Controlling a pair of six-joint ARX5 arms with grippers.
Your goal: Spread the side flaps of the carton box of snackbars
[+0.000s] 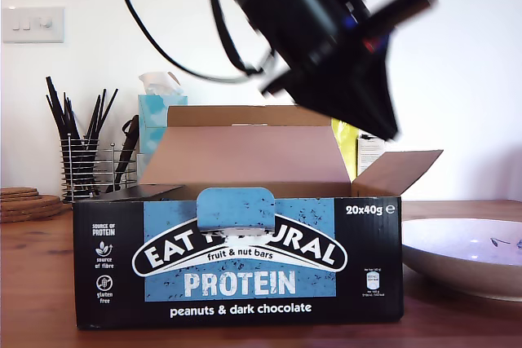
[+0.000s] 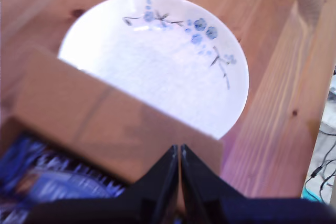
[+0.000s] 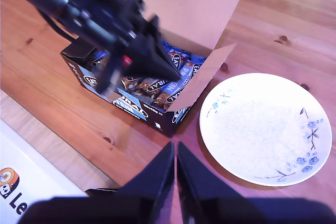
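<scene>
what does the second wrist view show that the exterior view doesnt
Only the second wrist view: the snack bars inside the carton box, the plate's whole blue floral pattern, and my second gripper, jaws shut, hanging apart from the box.
Only the exterior view: a tissue box, a utensil rack, a light switch.
Both: box, its front lettering, plate, raised side flap, my first gripper.

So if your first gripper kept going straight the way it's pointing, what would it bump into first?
Most likely the side flap. In the first wrist view my first gripper has its shut fingers right at that brown flap's edge, with the white plate beyond it. Depth is hard to judge, so it might already be touching.
</scene>
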